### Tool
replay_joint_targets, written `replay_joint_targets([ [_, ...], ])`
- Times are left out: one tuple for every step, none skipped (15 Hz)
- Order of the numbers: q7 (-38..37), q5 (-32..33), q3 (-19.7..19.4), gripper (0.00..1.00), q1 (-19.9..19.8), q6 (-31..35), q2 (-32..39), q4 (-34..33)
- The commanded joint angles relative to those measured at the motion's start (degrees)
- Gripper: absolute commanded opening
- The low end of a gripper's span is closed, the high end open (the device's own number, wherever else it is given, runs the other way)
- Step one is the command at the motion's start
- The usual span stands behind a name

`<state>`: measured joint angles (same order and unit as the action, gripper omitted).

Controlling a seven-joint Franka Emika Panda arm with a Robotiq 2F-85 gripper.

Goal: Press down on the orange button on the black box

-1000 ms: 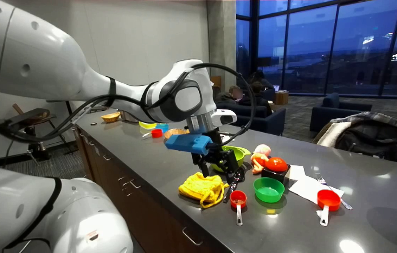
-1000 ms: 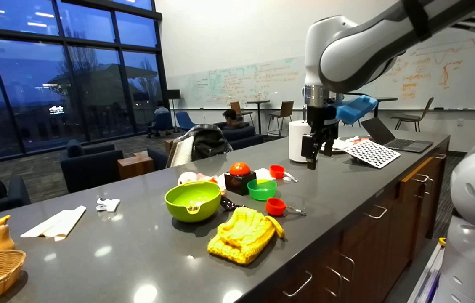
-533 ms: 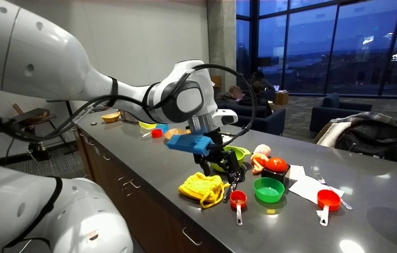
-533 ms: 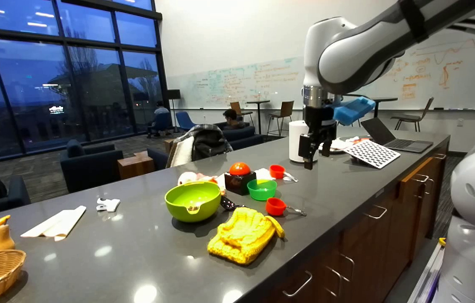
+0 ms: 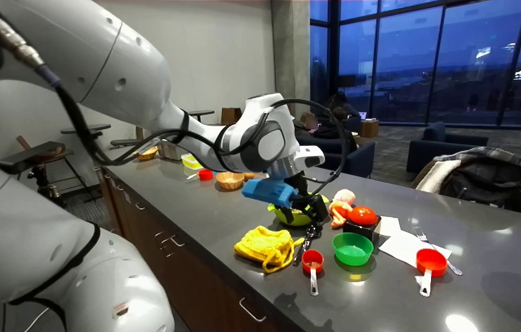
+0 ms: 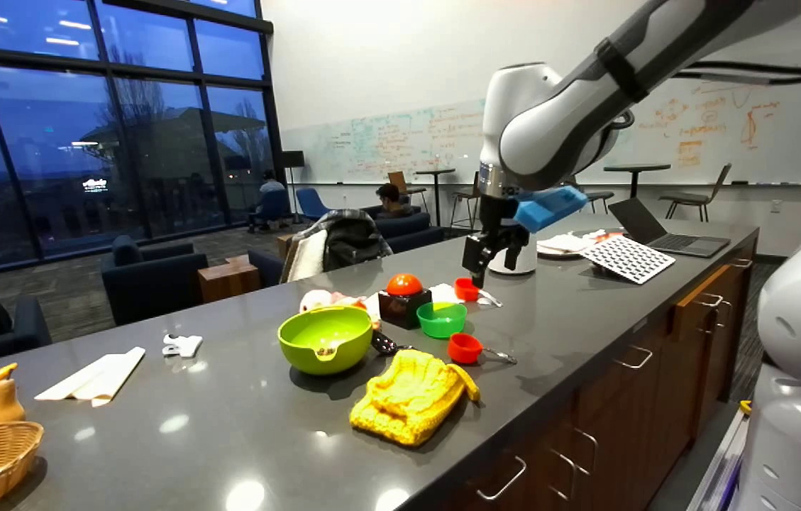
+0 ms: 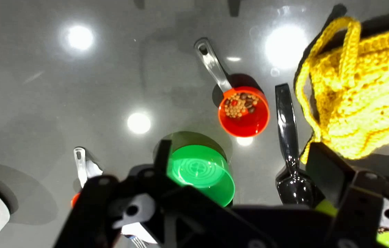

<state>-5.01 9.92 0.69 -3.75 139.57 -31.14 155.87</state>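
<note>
The orange dome button sits on top of the black box on the grey counter. Both also show in an exterior view, the button above the box. My gripper is open and empty, held above the counter and apart from the button. It also shows in an exterior view, to the right of the box. In the wrist view my gripper's two fingers are wide apart. The button is hidden there behind the gripper body.
A green bowl stands right beside the box. Around it are red measuring cups, a pink doll, a lime bowl, a black serving spoon, a yellow knitted pouch and white paper.
The arm has reached further out over the counter, and the gripper has moved nearer the black box. The fingers stay open. The objects on the counter have not moved.
</note>
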Motion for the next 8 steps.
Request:
replay_joint_targets([
  [-3.51,1.00,2.07,1.00,-1.87,4.21,9.68,-7.44],
  [-4.37,1.42,2.43,1.00,-2.27,4.89,11.86,-9.58],
  [-5.11,1.46,2.56,1.00,-2.43,5.02,14.52,-12.48],
  [-5.71,1.43,2.60,1.00,-2.41,5.08,16.74,-15.08],
  [-6.57,1.46,2.71,1.00,-2.36,4.34,19.51,-18.66],
  [-7.16,1.53,2.67,1.00,-2.16,3.31,21.98,-22.14],
  [-8.21,2.05,2.68,1.00,-2.00,2.60,24.19,-25.53],
  [-9.23,2.46,2.69,1.00,-1.62,1.32,26.58,-29.54],
])
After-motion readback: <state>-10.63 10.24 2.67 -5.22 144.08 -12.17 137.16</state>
